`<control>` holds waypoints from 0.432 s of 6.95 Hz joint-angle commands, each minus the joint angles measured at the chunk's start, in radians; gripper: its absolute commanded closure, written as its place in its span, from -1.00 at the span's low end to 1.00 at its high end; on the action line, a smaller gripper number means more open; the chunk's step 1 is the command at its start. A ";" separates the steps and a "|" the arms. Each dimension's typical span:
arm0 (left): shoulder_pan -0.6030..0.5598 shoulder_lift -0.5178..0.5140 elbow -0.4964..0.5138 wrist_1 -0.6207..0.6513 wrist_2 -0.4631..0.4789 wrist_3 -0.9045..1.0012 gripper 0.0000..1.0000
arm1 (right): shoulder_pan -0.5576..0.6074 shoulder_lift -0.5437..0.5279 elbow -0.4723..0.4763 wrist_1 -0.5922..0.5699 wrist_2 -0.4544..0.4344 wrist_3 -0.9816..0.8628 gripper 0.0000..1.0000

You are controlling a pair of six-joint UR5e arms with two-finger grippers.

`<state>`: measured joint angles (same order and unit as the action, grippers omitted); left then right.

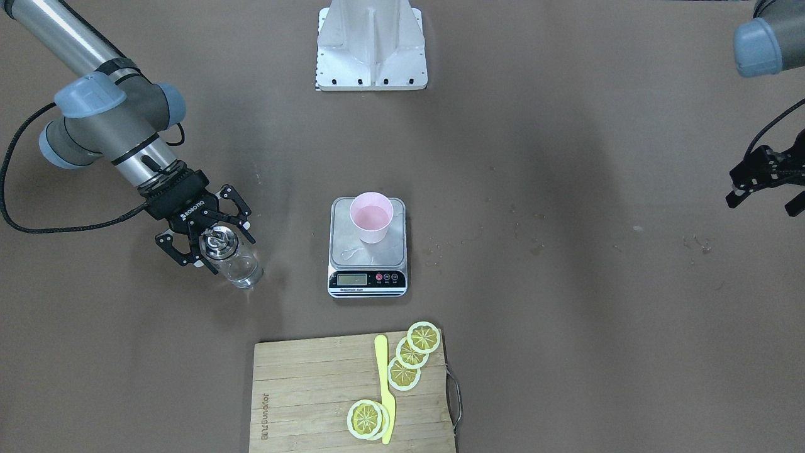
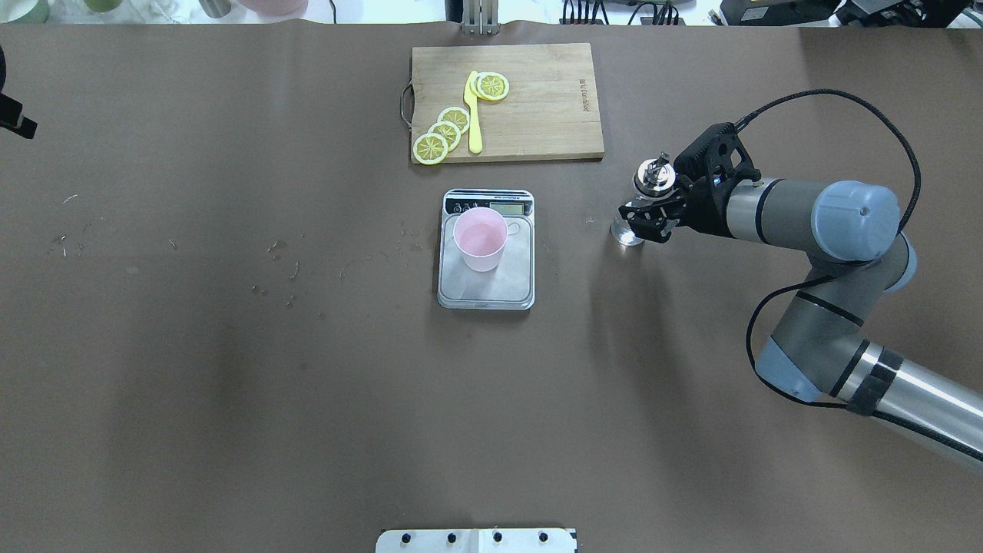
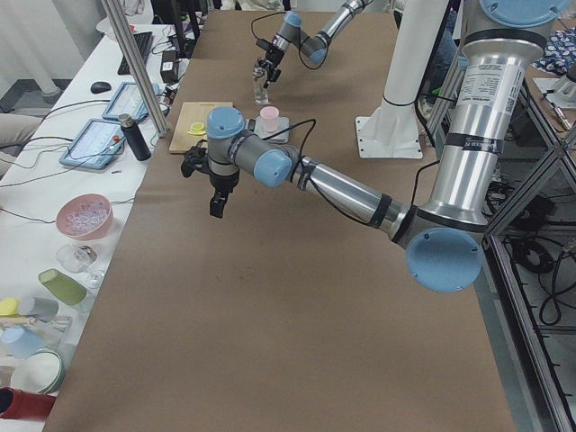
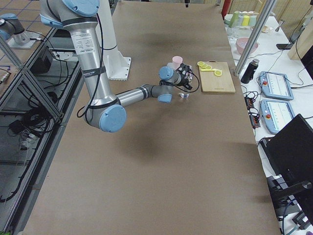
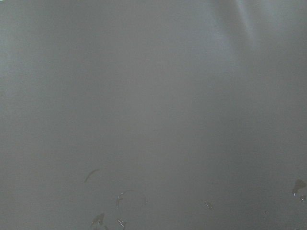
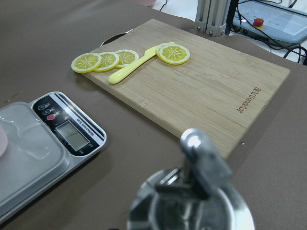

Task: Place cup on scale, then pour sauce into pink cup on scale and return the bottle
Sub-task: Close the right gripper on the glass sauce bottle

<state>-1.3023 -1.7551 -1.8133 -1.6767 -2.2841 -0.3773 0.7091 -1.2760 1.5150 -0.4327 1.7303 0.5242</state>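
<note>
The right jaws straddle the bottle (image 1: 234, 265), which stands upright on the desk (image 1: 566, 314); whether they clamp it cannot be determined. The scale (image 1: 367, 278) sits well apart from these jaws, carrying the upright cup (image 1: 372, 220) on its platform. Farthest off, the left jaws hang open and empty.

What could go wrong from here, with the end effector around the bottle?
1. The right end effector sits high on the bottle, at its metal cap. Whether it grips is unclear, so a lift or a pull-away might tip the smooth glass.
2. Wet streaks show on the scale beside the cup, so the cup might slide or the reading might be off.
</note>
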 commanded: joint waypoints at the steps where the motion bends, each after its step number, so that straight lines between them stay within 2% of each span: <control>1: 0.000 0.000 0.000 0.000 0.000 0.000 -0.94 | 0.001 0.009 -0.001 -0.001 0.000 0.020 -0.20; 3: 0.000 0.002 -0.001 0.000 0.000 0.000 -0.94 | 0.001 0.010 -0.004 -0.001 0.000 0.027 0.24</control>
<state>-1.3023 -1.7544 -1.8140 -1.6766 -2.2841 -0.3774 0.7101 -1.2667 1.5125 -0.4339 1.7304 0.5472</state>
